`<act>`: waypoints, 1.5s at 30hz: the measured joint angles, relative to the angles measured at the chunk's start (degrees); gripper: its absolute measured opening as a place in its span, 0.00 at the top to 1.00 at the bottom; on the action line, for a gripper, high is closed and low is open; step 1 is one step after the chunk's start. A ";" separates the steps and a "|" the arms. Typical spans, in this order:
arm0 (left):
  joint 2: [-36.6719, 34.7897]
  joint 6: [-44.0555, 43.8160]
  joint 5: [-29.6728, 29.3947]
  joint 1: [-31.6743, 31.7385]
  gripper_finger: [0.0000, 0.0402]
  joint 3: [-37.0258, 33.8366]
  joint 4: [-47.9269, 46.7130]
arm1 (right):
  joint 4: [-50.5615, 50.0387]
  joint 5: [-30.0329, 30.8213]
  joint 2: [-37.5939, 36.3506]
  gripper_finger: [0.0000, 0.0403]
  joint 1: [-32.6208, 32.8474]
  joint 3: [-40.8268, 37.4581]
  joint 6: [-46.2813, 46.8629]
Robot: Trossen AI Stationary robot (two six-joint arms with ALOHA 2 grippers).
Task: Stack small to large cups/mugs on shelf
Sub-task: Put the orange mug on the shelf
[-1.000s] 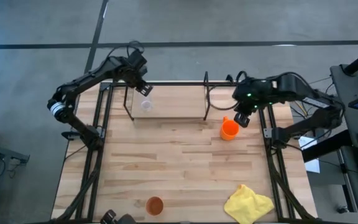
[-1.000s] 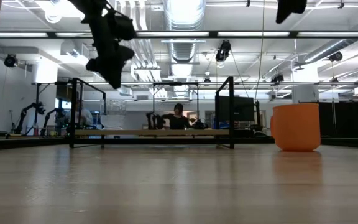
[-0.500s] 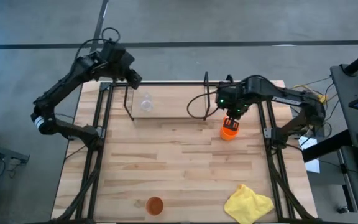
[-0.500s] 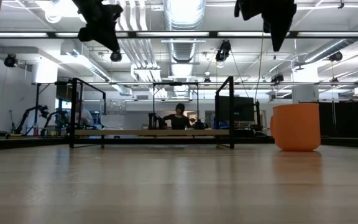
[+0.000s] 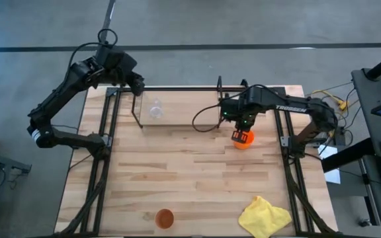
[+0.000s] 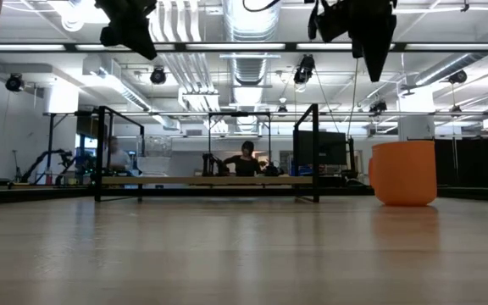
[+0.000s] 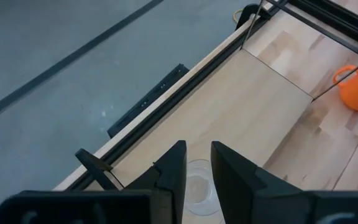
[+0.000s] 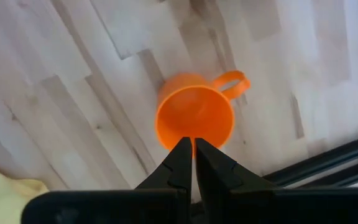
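The tiny clear glass [image 5: 155, 110] stands on the pale board of the black wire shelf [image 5: 177, 123], near its left end. My left gripper [image 5: 137, 84] hangs high over the shelf's far-left corner, slightly open; its wrist view shows the glass [image 7: 197, 190] far below the fingers. The orange mug [image 5: 243, 138] stands upright on the table just right of the shelf, handle toward the far side. My right gripper [image 5: 241, 125], shut, hovers well above the mug [image 8: 194, 118], clear of it in the low view [image 6: 371, 59]. The terracotta tumbler [image 5: 165, 217] stands by the near edge.
A crumpled yellow cloth [image 5: 264, 216] lies at the table's near right corner. The shelf's right-end upright black loop stands between the glass and the mug. Bare wood stretches across the middle of the table [image 5: 190, 172].
My left gripper has drawn back from the glass, moving up and toward the table's far-left corner; the glass has stayed on the shelf board. My right gripper has swung toward the table's left and turned, and now stands over the orange mug.
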 joint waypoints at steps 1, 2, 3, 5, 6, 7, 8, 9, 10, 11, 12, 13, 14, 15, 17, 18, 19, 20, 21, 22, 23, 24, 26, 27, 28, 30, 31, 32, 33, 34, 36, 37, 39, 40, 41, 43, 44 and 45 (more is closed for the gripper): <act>-0.07 -0.02 0.01 0.00 0.85 -0.07 -0.03 | -0.01 -0.03 -0.46 0.97 0.26 0.00 0.00; -0.12 -0.02 0.01 0.00 0.85 -0.07 -0.03 | -0.01 -0.08 -0.92 0.97 0.45 0.00 0.00; -0.12 -0.02 0.01 0.00 0.85 -0.07 0.06 | -0.03 -0.18 -1.45 0.97 0.62 0.00 0.28; 0.20 -0.04 0.01 -0.06 0.85 -0.07 0.26 | -0.03 -0.18 -2.56 0.97 0.67 0.00 2.36; 0.49 -0.04 0.01 -0.04 0.85 -0.07 0.43 | -0.03 -0.17 -3.09 0.97 0.70 0.00 3.77; 0.87 -0.05 -0.01 -0.04 0.85 -0.07 0.50 | -0.02 -0.18 -3.65 0.97 0.71 0.00 5.12; 1.29 -0.10 0.01 -0.06 0.85 -0.07 0.54 | -0.01 -0.16 -4.26 0.97 0.70 0.00 6.23; 1.70 -0.14 0.01 -0.04 0.85 -0.09 0.84 | -0.01 -0.16 -4.85 0.97 0.71 0.00 6.66; 2.19 -0.15 0.01 -0.04 0.85 -0.09 1.41 | -0.01 -0.16 -5.40 0.97 0.71 0.00 6.76; 2.63 -0.15 0.01 -0.04 0.85 -0.09 1.94 | -0.01 -0.19 -6.01 0.97 0.71 0.00 6.88; 3.18 -0.15 0.01 -0.04 0.85 -0.09 2.09 | 0.01 -0.43 -6.73 0.97 0.73 0.00 7.28; 3.72 -0.15 0.01 -0.04 0.85 -0.09 2.17 | 0.01 -0.91 -7.37 0.97 0.73 0.00 7.79; 4.32 -0.15 0.01 -0.04 0.85 -0.09 2.56 | 0.01 -1.23 -8.06 0.97 0.73 0.00 7.93; 4.96 -0.15 0.01 -0.04 0.85 -0.10 3.24 | 0.01 -1.23 -8.87 0.97 0.73 0.00 7.92; 6.29 -0.15 0.01 -0.04 0.85 -0.10 4.08 | 0.21 -1.18 -10.09 0.97 0.71 0.00 7.67; 6.92 -0.11 0.01 -0.04 0.85 -0.11 4.64 | 0.36 -1.15 -10.68 0.97 0.71 0.00 7.68; 7.46 0.00 0.01 -0.04 0.85 -0.08 5.15 | 0.45 -1.03 -11.19 0.97 0.71 0.00 7.70; 7.89 -0.11 0.03 -0.04 0.85 -0.05 4.99 | 0.55 -1.01 -11.70 0.97 0.71 0.00 7.72; 8.01 -0.55 0.26 -0.04 0.85 -0.05 4.78 | 0.62 -1.01 -12.16 0.97 0.71 0.00 7.72; 8.01 -1.26 1.18 0.02 0.85 -0.05 5.01 | 0.62 -1.01 -12.64 0.97 0.71 0.00 7.72; 7.76 -1.64 1.39 0.00 0.85 -0.05 5.25 | 0.64 -1.01 -13.05 0.97 0.71 0.00 7.72; 7.39 -1.75 1.42 0.00 0.85 -0.05 5.46 | 0.68 -1.01 -13.36 0.97 0.71 0.00 7.73; 6.47 -1.84 1.46 0.00 0.85 0.28 5.76 | 0.69 -1.01 -13.93 0.97 0.71 0.00 7.91; 5.90 -1.86 1.47 0.02 0.85 0.53 6.23 | 0.71 -1.01 -14.17 0.97 0.71 0.00 7.91; 5.25 -1.88 1.49 0.02 0.85 0.89 6.74 | 0.69 -1.01 -14.36 0.97 0.71 0.00 7.89; 3.64 -1.88 1.49 0.02 0.85 1.74 7.51 | 0.71 -0.99 -14.62 0.97 0.71 0.00 7.87; 2.77 -1.88 1.51 0.02 0.85 2.34 7.53 | 0.72 -0.99 -14.70 0.97 0.71 0.00 7.87; 1.84 -1.88 1.51 0.02 0.85 2.82 7.58 | 0.74 -0.99 -14.76 0.97 0.71 0.00 7.85; 0.86 -1.88 1.51 0.02 0.85 3.20 7.57 | 0.79 -0.99 -14.77 0.97 0.71 0.00 7.84; -0.07 -1.88 1.51 0.02 0.85 3.53 7.57 | 0.84 -0.99 -14.74 0.97 0.71 0.00 7.82; -2.10 -1.88 1.51 0.02 0.85 3.84 7.55 | 0.82 -0.99 -14.64 0.97 0.71 0.00 7.66; -3.23 -1.88 1.51 0.02 0.85 3.86 7.55 | 0.84 -0.99 -14.50 0.97 0.71 0.00 7.42; -5.43 -1.88 1.52 0.02 0.85 3.72 7.52 | 0.94 -0.99 -14.25 0.97 0.71 0.00 6.60; -6.57 -1.88 1.53 0.02 0.85 3.64 7.45 | 1.00 -0.99 -14.17 0.97 0.71 0.00 6.37; -7.60 -1.88 1.52 0.02 0.85 3.62 7.45 | 1.07 -0.99 -14.15 0.97 0.71 0.00 6.36; -9.42 -1.88 1.54 0.02 0.85 3.62 7.49 | 1.61 -0.97 -14.14 0.97 0.71 0.00 6.36; -10.31 -1.88 1.54 0.02 0.85 3.60 7.49 | 2.14 -0.97 -14.16 0.97 0.71 0.00 6.33; -11.02 -1.88 1.54 0.02 0.85 3.60 7.48 | 2.50 -0.97 -14.16 0.97 0.71 0.00 6.32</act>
